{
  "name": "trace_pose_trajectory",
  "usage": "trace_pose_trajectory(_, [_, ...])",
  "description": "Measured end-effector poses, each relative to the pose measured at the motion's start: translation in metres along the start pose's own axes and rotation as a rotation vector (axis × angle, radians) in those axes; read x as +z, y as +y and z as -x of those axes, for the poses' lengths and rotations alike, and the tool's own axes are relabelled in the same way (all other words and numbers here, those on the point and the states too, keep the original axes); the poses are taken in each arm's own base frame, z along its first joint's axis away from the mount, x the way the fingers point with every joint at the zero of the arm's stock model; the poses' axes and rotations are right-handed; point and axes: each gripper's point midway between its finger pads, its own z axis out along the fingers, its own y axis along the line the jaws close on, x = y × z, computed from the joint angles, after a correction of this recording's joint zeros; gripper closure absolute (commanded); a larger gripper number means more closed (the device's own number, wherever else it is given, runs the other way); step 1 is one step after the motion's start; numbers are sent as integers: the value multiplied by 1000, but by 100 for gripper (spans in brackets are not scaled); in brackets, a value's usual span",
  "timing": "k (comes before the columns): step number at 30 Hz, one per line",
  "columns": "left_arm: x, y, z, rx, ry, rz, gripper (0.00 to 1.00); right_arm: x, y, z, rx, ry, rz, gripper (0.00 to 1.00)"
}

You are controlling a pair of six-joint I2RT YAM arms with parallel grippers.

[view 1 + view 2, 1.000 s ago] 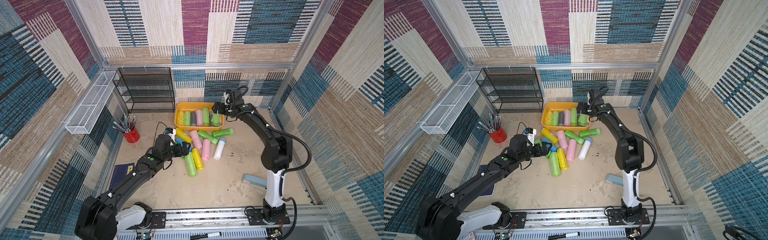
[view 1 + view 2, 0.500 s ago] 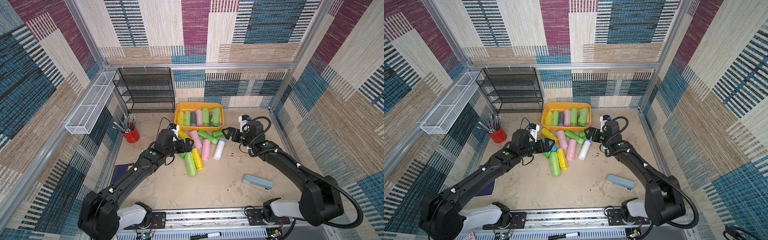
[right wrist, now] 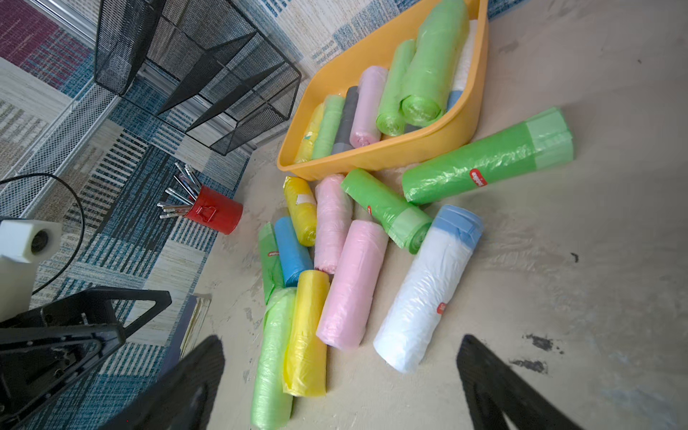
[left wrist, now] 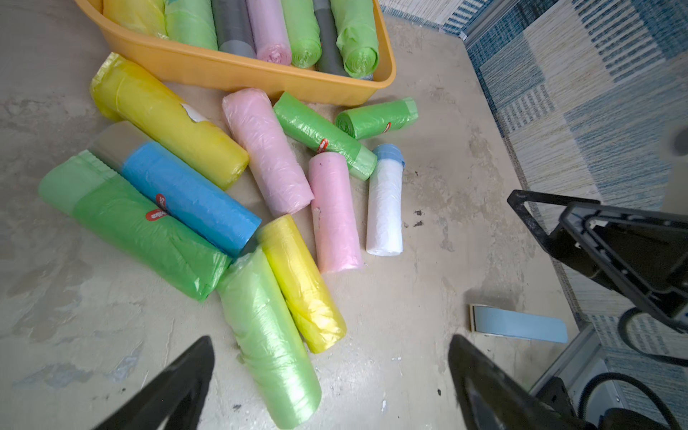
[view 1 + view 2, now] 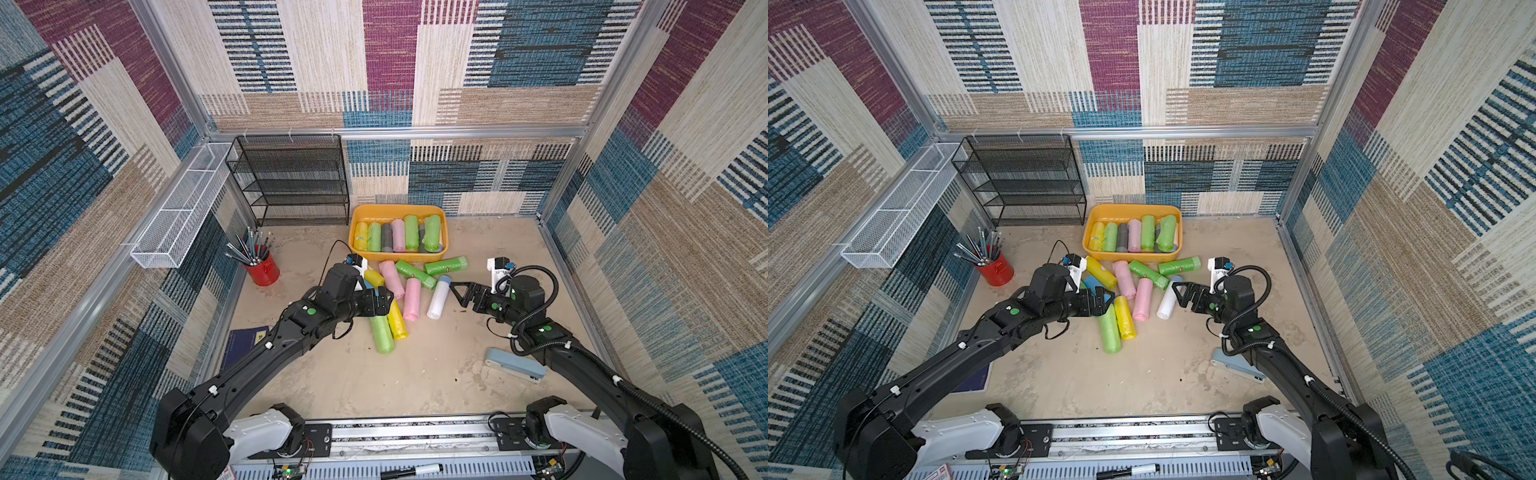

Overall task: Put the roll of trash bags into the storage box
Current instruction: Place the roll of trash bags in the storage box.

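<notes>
Black left gripper point(image 5: 385, 303) wide above rolls point(image 5: 411, 300)

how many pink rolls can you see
3. A pink roll lies in the storage box. Two lie on the table in front of it: one by the box's front wall, one beside the white roll. More may hide under the box's top layer.

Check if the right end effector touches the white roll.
Apart. Right wrist view: bare table between white roll and the right end effector's nearer finger.
</notes>
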Motion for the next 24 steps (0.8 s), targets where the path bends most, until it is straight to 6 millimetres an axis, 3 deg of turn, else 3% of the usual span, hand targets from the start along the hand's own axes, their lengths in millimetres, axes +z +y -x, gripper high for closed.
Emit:
trace_pose_trajectory(10, [7, 17, -34, -46, 67, 108, 0, 5, 8, -5, -11, 24, 65, 1])
trace_pose_trajectory(16, [21, 34, -60, -92, 131, 164, 5, 5, 16, 5, -61, 6, 81, 1])
trace_pose_trajectory(24, [40, 40, -74, -142, 169, 180, 11, 12, 6, -4, -48, 39, 59, 1])
